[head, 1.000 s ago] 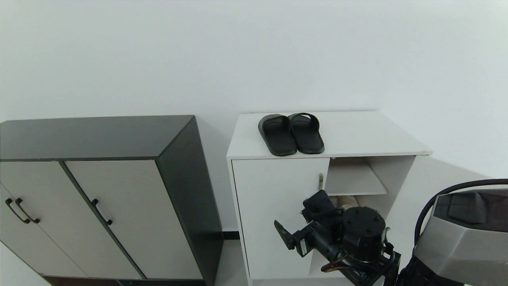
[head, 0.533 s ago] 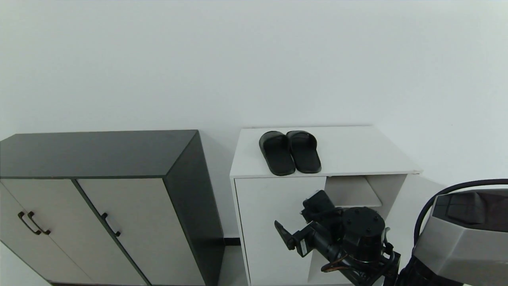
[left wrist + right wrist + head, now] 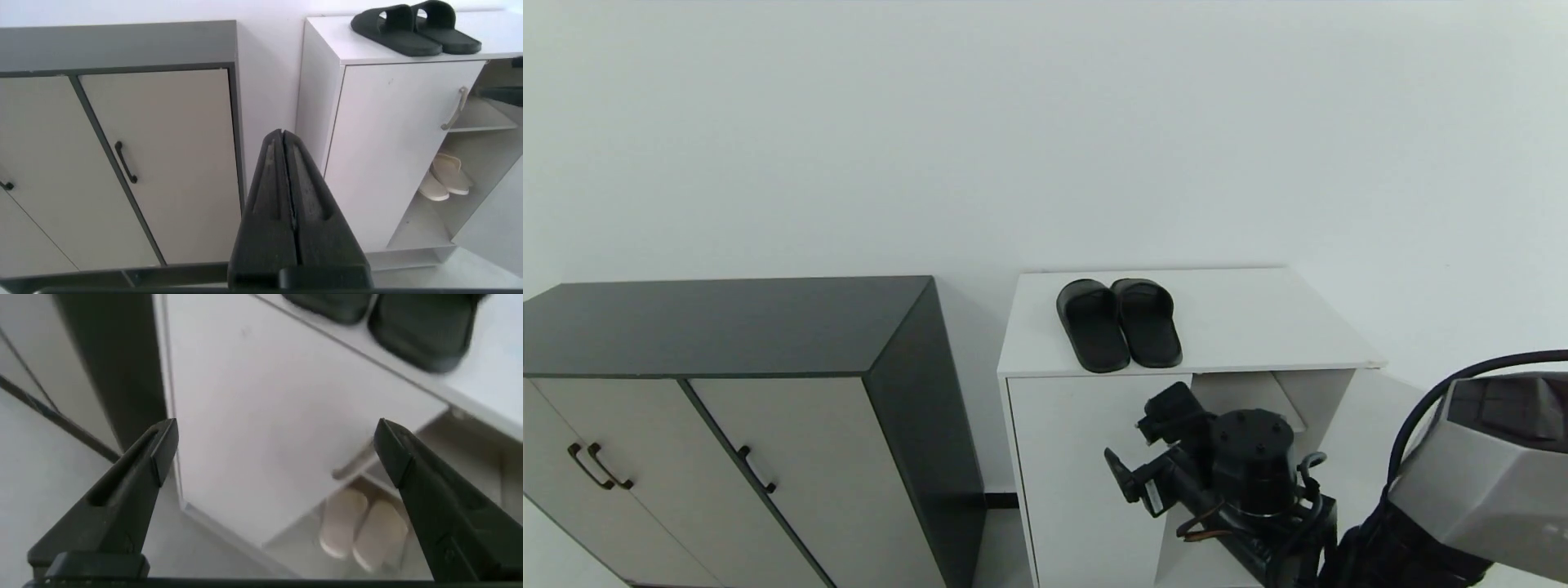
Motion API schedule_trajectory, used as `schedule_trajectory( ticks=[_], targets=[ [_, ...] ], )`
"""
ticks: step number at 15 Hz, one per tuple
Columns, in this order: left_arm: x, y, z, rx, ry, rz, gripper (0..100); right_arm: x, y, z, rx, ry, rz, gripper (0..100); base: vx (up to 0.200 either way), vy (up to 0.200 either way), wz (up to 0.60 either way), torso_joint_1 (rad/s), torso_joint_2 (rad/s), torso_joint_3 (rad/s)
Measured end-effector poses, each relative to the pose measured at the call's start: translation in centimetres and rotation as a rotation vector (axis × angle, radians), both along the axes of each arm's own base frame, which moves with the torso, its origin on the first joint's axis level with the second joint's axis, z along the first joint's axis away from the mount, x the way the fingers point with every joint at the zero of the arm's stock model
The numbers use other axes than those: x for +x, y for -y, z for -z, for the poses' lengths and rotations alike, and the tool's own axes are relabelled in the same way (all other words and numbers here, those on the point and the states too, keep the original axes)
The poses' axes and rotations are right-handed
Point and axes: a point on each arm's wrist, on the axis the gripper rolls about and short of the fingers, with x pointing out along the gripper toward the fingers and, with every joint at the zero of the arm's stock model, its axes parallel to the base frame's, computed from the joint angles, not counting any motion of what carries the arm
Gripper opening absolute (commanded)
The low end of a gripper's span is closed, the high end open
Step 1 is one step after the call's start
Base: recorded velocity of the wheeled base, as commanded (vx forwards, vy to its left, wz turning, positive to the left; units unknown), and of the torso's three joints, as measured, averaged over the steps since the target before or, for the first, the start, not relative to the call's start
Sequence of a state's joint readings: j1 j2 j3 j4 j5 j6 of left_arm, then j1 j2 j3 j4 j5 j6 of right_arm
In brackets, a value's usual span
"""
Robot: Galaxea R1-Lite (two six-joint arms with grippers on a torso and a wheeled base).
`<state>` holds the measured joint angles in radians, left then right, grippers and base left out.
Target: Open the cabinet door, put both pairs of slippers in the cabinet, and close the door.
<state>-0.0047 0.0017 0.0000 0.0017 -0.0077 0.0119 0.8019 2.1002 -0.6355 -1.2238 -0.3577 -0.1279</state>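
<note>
The left end effector [image 3: 283,145] hangs in front of the white cabinet [image 3: 384,155], off toward its left side. Its two fingers are pressed together with nothing between them. A dark cabinet [image 3: 727,327] with pale doors and dark handles stands just left of the white cabinet, against the same wall.

The white cabinet's door [image 3: 1062,457] lies flat over the left part of its front, with a slim handle [image 3: 455,109] at the door's right edge. A pair of black slippers [image 3: 1119,322] sits side by side on top of the white cabinet, left of the top's middle, touching each other.

The right part of the white cabinet's front is open, with a shelf [image 3: 482,122] across it. A pair of pale slippers [image 3: 445,174] lies on the bottom of the white cabinet, under that shelf and just right of the door's edge.

The right end effector [image 3: 276,437] hovers in front of the white cabinet's door, lower than the cabinet's top. Its fingers are spread wide apart and hold nothing.
</note>
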Motion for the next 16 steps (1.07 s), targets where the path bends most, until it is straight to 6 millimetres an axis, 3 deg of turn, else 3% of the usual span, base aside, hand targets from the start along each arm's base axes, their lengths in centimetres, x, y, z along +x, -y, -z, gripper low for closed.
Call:
schedule_trajectory(
  ticks=[4,8,12,16],
  targets=[
    [0.0,0.0,0.0,0.001,0.0,0.0,0,1.2,-1.5,-3.4,0.08,-0.07,0.184,100,0.0,0.0,0.0,0.0,0.0,0.0],
    [0.0,0.0,0.0,0.002,0.0,0.0,0,1.5,-2.1,-7.2,0.194,-0.092,0.227,100,0.0,0.0,0.0,0.0,0.0,0.0],
    [0.0,0.0,0.0,0.003,0.0,0.001,0,1.9,-2.3,-8.4,0.219,-0.081,0.292,100,0.2,0.0,0.0,-0.004,0.0,0.0],
    [0.0,0.0,0.0,0.004,0.0,0.001,0,2.1,-2.5,-8.0,0.215,-0.084,0.296,100,0.2,0.0,0.0,0.012,0.01,0.001]
  ],
)
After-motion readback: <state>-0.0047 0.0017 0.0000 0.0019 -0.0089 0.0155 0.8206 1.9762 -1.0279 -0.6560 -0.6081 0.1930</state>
